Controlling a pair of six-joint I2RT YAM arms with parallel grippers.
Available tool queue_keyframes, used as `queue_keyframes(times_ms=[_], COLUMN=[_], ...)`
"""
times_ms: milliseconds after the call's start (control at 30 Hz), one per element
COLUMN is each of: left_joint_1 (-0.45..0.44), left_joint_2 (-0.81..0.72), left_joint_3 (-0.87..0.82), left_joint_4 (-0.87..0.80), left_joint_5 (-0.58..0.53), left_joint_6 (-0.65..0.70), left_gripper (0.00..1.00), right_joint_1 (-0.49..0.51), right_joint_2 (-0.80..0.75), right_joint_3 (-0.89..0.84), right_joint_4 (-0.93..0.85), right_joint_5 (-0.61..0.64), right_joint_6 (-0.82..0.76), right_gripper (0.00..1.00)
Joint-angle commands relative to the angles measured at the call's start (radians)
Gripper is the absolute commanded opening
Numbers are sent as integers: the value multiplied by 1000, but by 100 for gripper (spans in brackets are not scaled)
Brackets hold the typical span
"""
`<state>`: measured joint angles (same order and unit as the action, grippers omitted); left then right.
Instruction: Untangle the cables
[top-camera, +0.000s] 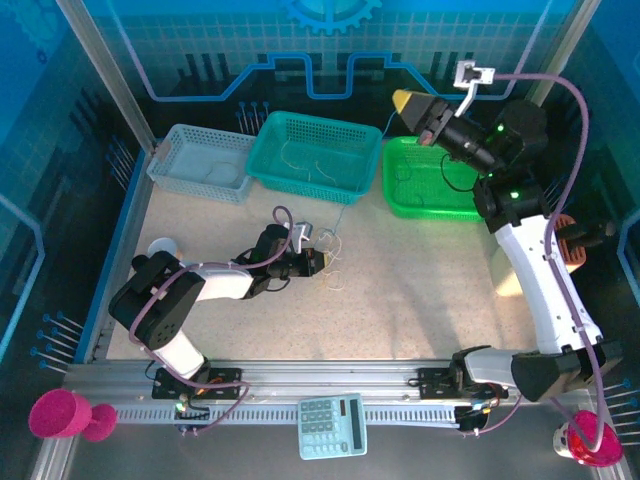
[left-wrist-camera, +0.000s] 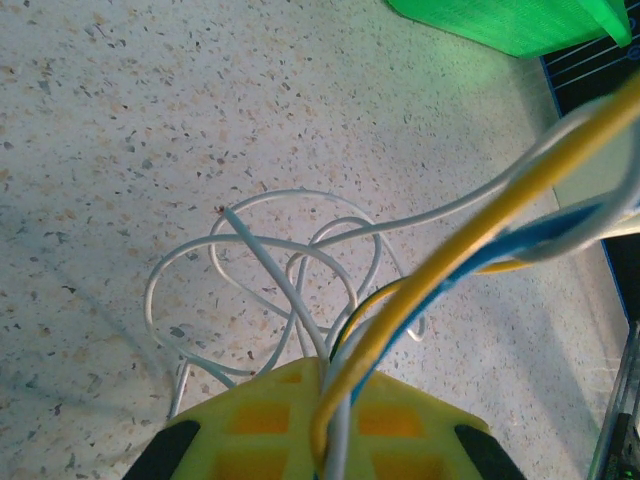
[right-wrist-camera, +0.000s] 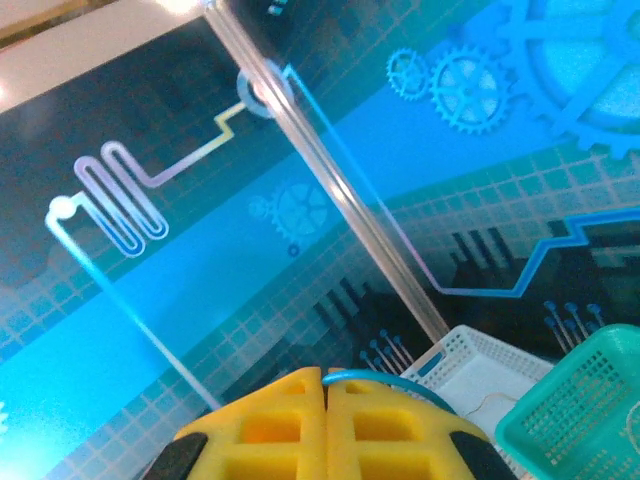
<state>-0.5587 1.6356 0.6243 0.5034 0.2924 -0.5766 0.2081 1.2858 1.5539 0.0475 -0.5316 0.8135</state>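
Left pincer (top-camera: 318, 262), low on the surface (top-camera: 420, 290), clamps the cables (left-wrist-camera: 270, 245), whose loops lie just ahead. Right pincer (top-camera: 408, 103), raised far-right, grips one blue strand (right-wrist-camera: 370, 377), its long axis running diagonally between the arms.

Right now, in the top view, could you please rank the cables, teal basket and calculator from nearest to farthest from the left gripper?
1. cables, gripped by the left gripper, looping beside it.
2. teal basket, at the back.
3. calculator, on the near rail.
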Motion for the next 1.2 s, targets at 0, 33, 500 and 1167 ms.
queue_keyframes(times_ms=[0, 33, 500, 1167], left_joint_1=[-4, -4, -3, -1], left_joint_2=[-13, -13, -29, -162], left_joint_3=[-20, -21, -32, -6], left_joint_4=[10, 10, 1, -83], left_joint_5=[-7, -6, -9, -12], left_joint_6=[1, 1, 4, 25], left_gripper=[0, 0, 0, 74], right_joint_1=[-52, -66, -295, -177], right_joint_2=[14, 16, 63, -6], right_joint_3=[47, 52, 178, -21], right_joint_4=[45, 53, 145, 228], right_joint_5=[-4, -5, -11, -165], right_joint_6=[49, 62, 238, 255], right_gripper=[0, 0, 0, 0])
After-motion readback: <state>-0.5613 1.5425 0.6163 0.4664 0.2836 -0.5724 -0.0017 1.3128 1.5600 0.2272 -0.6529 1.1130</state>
